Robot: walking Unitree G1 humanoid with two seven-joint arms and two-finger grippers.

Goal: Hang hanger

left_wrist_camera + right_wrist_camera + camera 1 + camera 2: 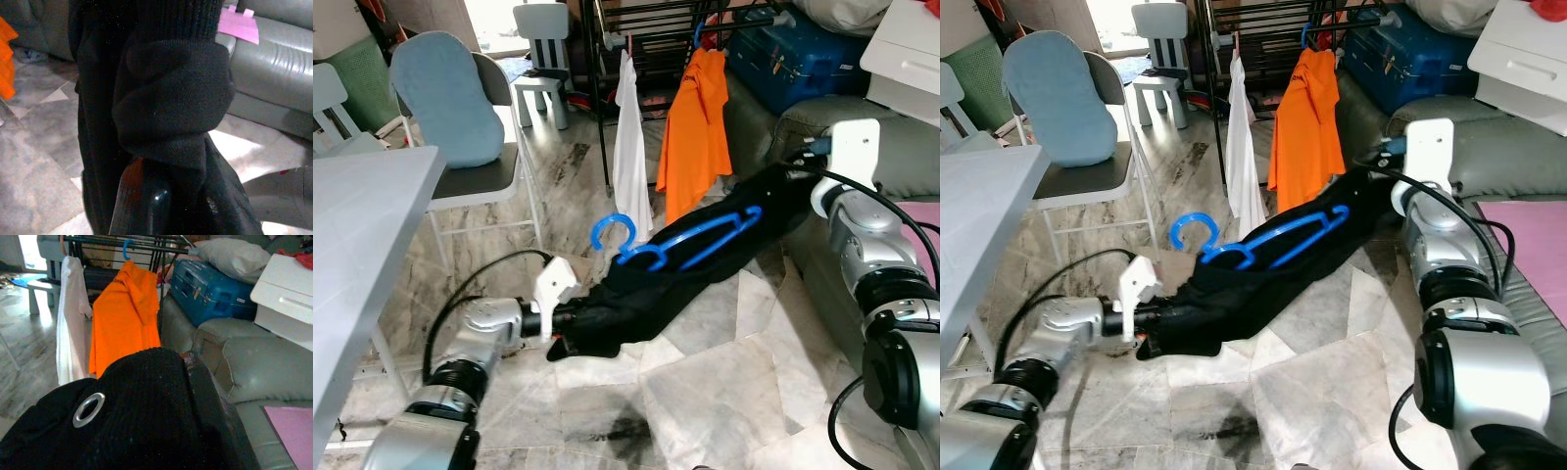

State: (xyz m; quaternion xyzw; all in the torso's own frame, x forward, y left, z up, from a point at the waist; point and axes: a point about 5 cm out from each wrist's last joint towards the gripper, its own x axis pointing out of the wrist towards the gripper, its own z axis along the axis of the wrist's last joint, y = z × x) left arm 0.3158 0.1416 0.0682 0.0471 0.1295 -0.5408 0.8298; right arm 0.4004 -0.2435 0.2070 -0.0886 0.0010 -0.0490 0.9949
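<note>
A black knit garment (690, 269) stretches in the air between my two grippers, low over the marble floor. On top of it lies a blue plastic hanger (677, 245), its hook (610, 232) toward my left side. My left gripper (570, 315) is shut on the garment's lower end; the left wrist view has the cloth (166, 107) bunched over a black finger (146, 205). My right gripper (785, 176) is shut on the upper end, and a metal eyelet (89, 409) in the cloth lies close to its wrist camera. Behind stands a black clothes rack (651, 20).
An orange shirt (695, 127) and a white garment (628, 137) hang on the rack. A grey sofa (901, 137) is on the right, with a blue suitcase (793, 54) behind it. A white table (362, 225) and a blue-cushioned chair (450, 98) stand left.
</note>
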